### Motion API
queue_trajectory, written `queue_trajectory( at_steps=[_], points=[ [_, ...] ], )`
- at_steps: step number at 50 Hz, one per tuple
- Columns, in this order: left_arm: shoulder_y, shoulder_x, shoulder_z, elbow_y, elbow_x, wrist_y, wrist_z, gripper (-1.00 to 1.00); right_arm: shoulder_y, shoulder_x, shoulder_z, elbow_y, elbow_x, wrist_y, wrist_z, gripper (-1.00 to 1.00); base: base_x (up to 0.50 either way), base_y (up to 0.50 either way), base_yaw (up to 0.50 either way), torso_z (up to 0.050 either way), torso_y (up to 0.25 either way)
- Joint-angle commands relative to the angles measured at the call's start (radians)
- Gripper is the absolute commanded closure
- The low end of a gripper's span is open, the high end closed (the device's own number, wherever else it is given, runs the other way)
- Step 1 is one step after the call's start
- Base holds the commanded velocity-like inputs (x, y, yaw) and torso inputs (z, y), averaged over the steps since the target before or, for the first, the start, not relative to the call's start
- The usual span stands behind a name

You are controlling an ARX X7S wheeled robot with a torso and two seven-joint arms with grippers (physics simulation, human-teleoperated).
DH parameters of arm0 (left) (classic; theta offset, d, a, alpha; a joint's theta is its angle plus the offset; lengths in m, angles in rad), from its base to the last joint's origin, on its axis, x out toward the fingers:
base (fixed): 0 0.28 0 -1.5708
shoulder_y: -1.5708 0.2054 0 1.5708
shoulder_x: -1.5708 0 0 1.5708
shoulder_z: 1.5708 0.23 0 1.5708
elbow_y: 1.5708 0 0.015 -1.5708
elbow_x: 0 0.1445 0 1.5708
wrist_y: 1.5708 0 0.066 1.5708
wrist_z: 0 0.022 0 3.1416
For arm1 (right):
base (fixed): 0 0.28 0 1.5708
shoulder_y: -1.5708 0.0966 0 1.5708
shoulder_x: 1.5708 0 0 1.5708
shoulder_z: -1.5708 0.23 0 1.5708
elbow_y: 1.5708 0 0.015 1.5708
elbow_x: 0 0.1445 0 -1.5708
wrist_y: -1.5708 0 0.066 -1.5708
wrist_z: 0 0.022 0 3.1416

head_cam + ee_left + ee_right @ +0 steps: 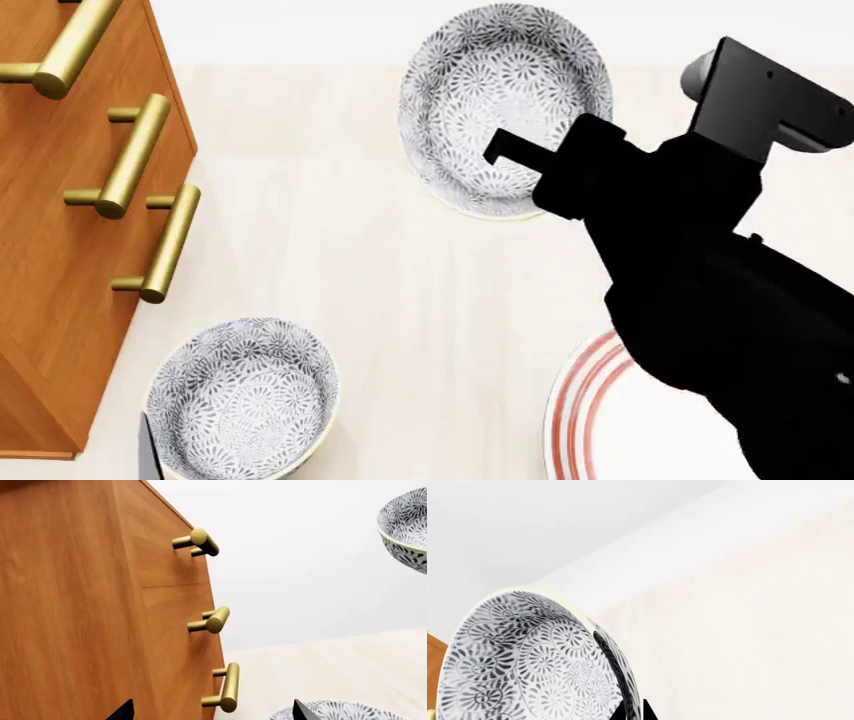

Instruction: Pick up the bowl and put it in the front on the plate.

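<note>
Under the right arm (707,290), the plate (577,420) shows only an edge — rest hidden.

Wooden drawers beside a pale counter

I see a wooden cabinet (54,250) with brass bar handles (131,155) at left, a cream tabletop (400,300), and a plain white wall (300,555) behind.

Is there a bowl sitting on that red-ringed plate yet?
No, the visible part of the plate is bare; both bowls lie apart from it.
</note>
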Motion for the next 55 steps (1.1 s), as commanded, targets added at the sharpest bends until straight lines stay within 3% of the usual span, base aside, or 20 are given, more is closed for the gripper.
queue_trajectory(
  at_steps=[1, 9, 21, 35, 55],
  points=[
    [0.001, 0.015, -0.015, -0.015, 0.013, 0.026, 0.015, -1.00, -0.051, 0.210, 0.063, -0.226, -0.051, 0.003, 0.009, 1.00, 0.00, 0.00, 0.00, 0.000, 0.000],
    [0.000, 0.014, -0.010, -0.014, 0.012, 0.022, 0.016, -1.00, -0.104, 0.411, 0.061, -0.356, -0.085, 0.041, -0.043, 1.00, 0.00, 0.00, 0.00, 0.000, 0.000],
    [0.000, 0.013, 0.003, -0.013, 0.028, 0.013, 0.014, -1.00, -0.250, 0.707, 0.005, -0.519, -0.210, 0.021, -0.308, 1.00, 0.00, 0.00, 0.00, 0.000, 0.000],
    [-0.005, 0.009, 0.005, -0.002, 0.023, -0.008, 0.015, -1.00, -0.293, 0.785, -0.025, -0.454, -0.196, 0.058, -0.557, 1.00, 0.00, 0.00, 0.00, 0.000, 0.000],
    [-0.006, 0.004, 0.015, 0.000, 0.023, -0.014, 0.015, -1.00, -0.371, 0.846, -0.074, -0.383, -0.167, -0.023, -0.632, 1.00, 0.00, 0.00, 0.00, 0.000, 0.000]
  ],
)
